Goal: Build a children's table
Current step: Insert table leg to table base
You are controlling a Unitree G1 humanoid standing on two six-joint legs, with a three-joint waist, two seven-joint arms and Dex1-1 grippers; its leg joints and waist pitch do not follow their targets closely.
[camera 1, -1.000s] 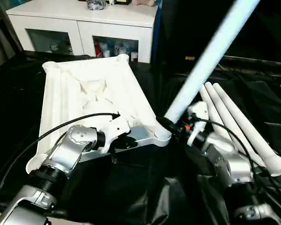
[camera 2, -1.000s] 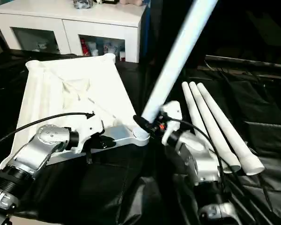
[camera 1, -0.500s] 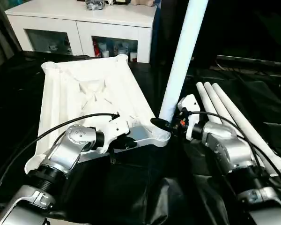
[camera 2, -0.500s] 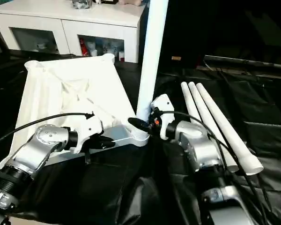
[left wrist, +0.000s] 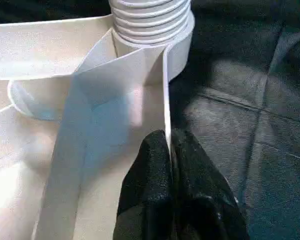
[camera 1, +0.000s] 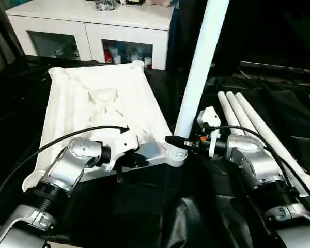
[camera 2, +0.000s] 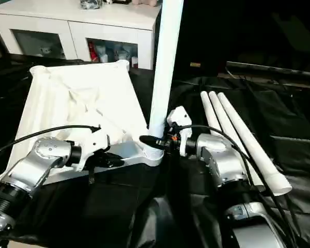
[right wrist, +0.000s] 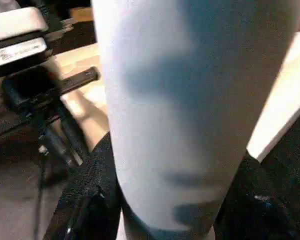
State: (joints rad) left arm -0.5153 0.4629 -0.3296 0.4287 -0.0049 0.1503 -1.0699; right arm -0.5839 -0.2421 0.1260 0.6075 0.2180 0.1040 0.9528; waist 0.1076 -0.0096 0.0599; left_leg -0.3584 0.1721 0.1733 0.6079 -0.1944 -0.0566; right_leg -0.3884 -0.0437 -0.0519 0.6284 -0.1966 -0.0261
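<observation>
The white tabletop (camera 1: 103,103) lies upside down on the black cover, ribbed underside up. My left gripper (left wrist: 169,142) is shut on the thin rim of its near edge, close to the near right corner socket (camera 1: 176,154). A long white leg (camera 1: 201,57) stands almost upright in that socket, and its threaded end (left wrist: 152,20) shows at the socket's mouth. My right gripper (camera 1: 178,142) is shut on the leg just above the socket, one black finger (right wrist: 92,180) on each side of it. Three more legs (camera 1: 258,129) lie side by side to the right.
A white cabinet (camera 1: 93,26) with glass doors stands behind the tabletop. Black sheeting (camera 1: 160,206) covers the whole work surface, creased in front. A black cable (camera 1: 51,147) loops over my left forearm.
The leg has swung from leaning far to the right to nearly upright in the corner socket, with my right gripper turning along with it. My left gripper has kept its grip on the rim.
</observation>
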